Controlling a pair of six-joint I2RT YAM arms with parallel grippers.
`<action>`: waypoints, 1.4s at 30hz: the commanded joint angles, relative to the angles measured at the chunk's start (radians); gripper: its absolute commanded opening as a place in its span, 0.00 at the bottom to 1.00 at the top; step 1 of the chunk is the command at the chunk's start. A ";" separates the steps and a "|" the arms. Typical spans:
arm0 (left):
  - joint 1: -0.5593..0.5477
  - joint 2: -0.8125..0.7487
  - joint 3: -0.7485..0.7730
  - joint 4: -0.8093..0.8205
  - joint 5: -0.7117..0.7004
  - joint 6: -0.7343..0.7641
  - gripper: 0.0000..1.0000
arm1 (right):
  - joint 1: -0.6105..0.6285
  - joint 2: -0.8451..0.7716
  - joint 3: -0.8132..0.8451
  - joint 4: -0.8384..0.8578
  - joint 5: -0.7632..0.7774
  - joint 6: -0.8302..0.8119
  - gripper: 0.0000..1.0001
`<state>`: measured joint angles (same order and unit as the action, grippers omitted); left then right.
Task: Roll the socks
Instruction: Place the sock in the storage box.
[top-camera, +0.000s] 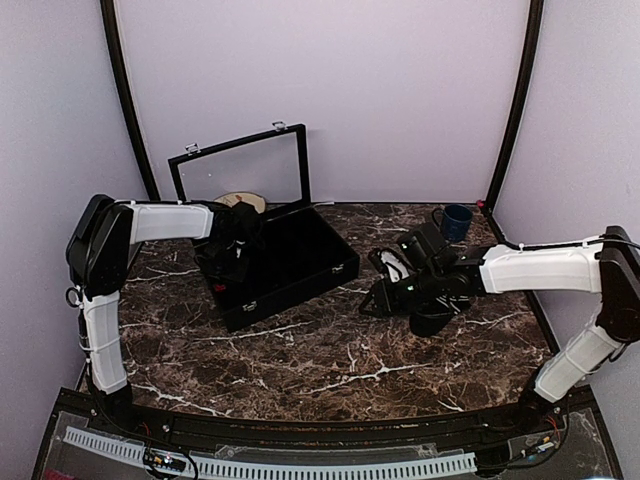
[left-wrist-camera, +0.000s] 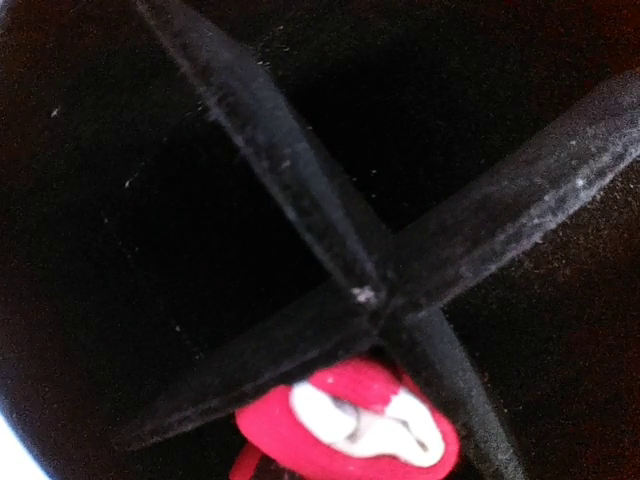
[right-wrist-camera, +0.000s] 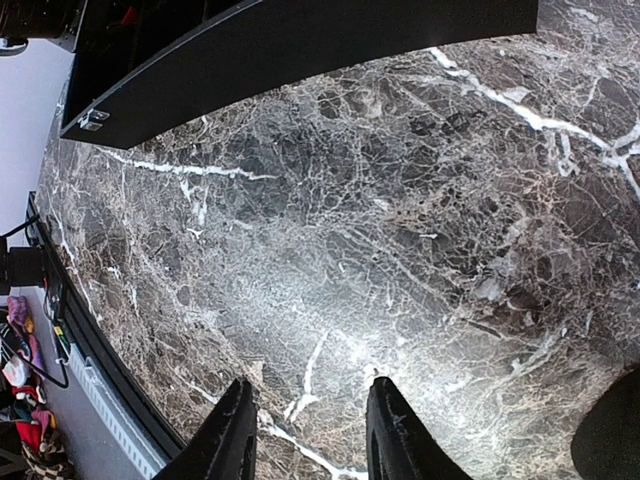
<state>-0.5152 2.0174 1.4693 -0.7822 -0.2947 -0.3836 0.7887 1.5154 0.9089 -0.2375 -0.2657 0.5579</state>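
The red sock shows as a rolled red-and-white bundle (left-wrist-camera: 350, 430) at the bottom of the left wrist view, in front of the crossing black dividers (left-wrist-camera: 370, 290) of the case. My left gripper (top-camera: 232, 262) is down in the open black case (top-camera: 300, 270). Its fingers do not show against the dark lining, but it appears shut on the bundle. My right gripper (right-wrist-camera: 310, 395) is open and empty, low over the marble table (right-wrist-camera: 380, 220); it also shows in the top view (top-camera: 385, 295). A black-and-white striped piece (top-camera: 393, 264), perhaps the black sock, lies beside the right arm.
The case's glass lid (top-camera: 240, 170) stands open at the back. A blue mug (top-camera: 456, 222) is at the back right. A tan object (top-camera: 243, 201) sits behind the case. The case's front wall and latch (right-wrist-camera: 92, 118) lie ahead of the right gripper.
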 joint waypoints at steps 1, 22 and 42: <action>-0.014 0.033 0.005 0.012 0.114 0.016 0.21 | -0.008 0.014 0.031 0.036 -0.004 0.003 0.36; -0.014 -0.030 0.045 -0.028 0.108 -0.032 0.41 | -0.008 0.052 0.074 0.021 -0.009 -0.027 0.36; -0.014 -0.117 0.038 -0.060 0.053 -0.052 0.49 | -0.009 0.061 0.093 0.021 -0.016 -0.041 0.36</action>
<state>-0.5209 1.9629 1.5009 -0.8139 -0.2291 -0.4194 0.7887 1.5707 0.9707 -0.2325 -0.2729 0.5316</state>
